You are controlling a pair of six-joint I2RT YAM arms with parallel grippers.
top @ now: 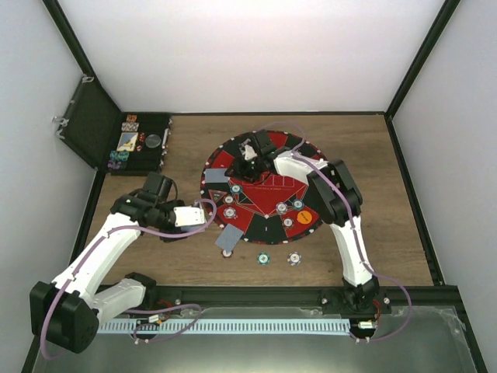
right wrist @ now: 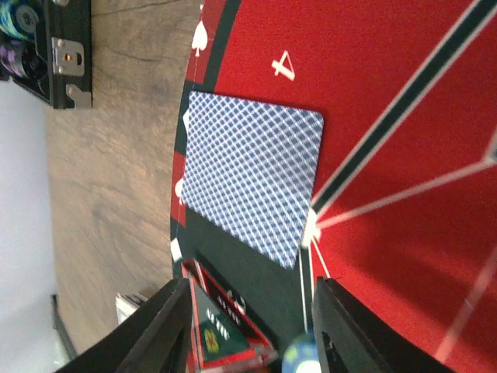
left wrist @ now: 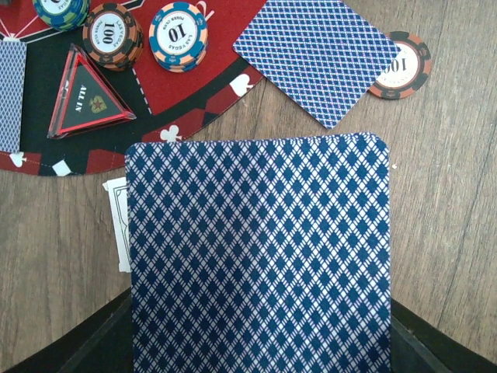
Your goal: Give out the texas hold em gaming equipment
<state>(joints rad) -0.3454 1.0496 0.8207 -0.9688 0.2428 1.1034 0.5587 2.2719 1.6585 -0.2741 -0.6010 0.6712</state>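
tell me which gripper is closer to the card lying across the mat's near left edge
left. the left gripper, shut on held cards, sits just left of that card; the right gripper is over the far side of the mat, farther.

Left wrist view:
- Orange-rimmed chip (left wrist: 178,35): "10" in the white centre, with "POKER CLUB" above it and "LAS VEGAS" below.
- Dark chip (left wrist: 112,35) just beside it: "100".
- Third chip (left wrist: 398,66), off the mat: "100", read sideways.
- Red triangular marker (left wrist: 87,97): "ALL IN". The gold emblem next to the words is unreadable.
- Mat (left wrist: 194,85): small white suit signs along the rim, one a club.

Right wrist view:
- Mat: a white "4" on the red field and a spade sign at the rim.
- Marker: lettering too blurred to read.
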